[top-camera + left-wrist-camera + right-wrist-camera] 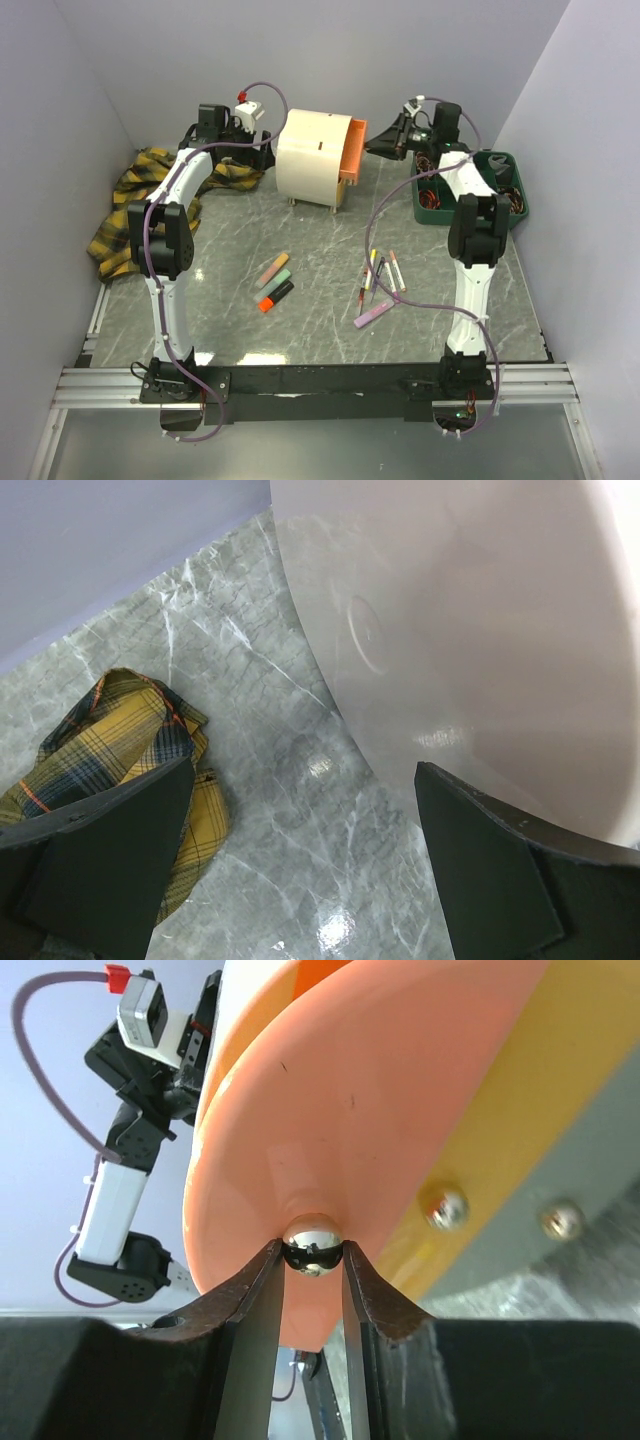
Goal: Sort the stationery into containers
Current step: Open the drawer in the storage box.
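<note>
Orange drawer (pixel 400 1090) glossy, partly out; right jaws pinch its chrome knob (pixel 312 1243); left jaws spread.

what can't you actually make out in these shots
- Inside of the orange drawer: in the top view only part of it shows; in the right wrist view the outer face fills much of the frame.
- Contents of the green tray: top view, the right arm covers the middle of it.
- Right gripper: clamped on the drawer's metal knob; fingertips too small in the top view.
- Left gripper: open beside the cream cabinet, whose far side is cut off.
</note>
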Tool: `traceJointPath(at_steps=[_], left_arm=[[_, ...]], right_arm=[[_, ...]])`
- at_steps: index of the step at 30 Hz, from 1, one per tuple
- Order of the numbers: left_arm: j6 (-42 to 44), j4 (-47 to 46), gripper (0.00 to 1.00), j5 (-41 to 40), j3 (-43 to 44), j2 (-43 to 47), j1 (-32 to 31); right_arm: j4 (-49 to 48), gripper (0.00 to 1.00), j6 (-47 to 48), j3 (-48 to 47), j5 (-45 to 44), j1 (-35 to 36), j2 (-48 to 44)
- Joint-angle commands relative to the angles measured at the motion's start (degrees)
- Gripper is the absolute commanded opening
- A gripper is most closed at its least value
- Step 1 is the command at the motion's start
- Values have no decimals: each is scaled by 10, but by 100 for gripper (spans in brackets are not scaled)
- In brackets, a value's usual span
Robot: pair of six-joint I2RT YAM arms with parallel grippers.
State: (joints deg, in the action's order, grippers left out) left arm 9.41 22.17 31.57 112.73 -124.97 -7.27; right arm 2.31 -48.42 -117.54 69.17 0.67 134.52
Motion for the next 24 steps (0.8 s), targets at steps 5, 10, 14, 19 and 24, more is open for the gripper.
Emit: traceJointPath(at_steps=[5,10,14,19,24], left_arm=[[7,-2,99,-1,2,35,2],[7,-1,99,-5,-1,38,5],[7,-2,99,-7,-1,38,9],[5,-6,100,-6,3,32,13],[3,-7,99,-1,9,25,16]], right_arm=[[26,12,36,39,2,-47,-57],[34,12,43,49,3,-53,-66],[40,12,47,52,3,-57,-73],[47,12,54,59,4,-60,-82],[54,13,62,71,4,-69,-93]])
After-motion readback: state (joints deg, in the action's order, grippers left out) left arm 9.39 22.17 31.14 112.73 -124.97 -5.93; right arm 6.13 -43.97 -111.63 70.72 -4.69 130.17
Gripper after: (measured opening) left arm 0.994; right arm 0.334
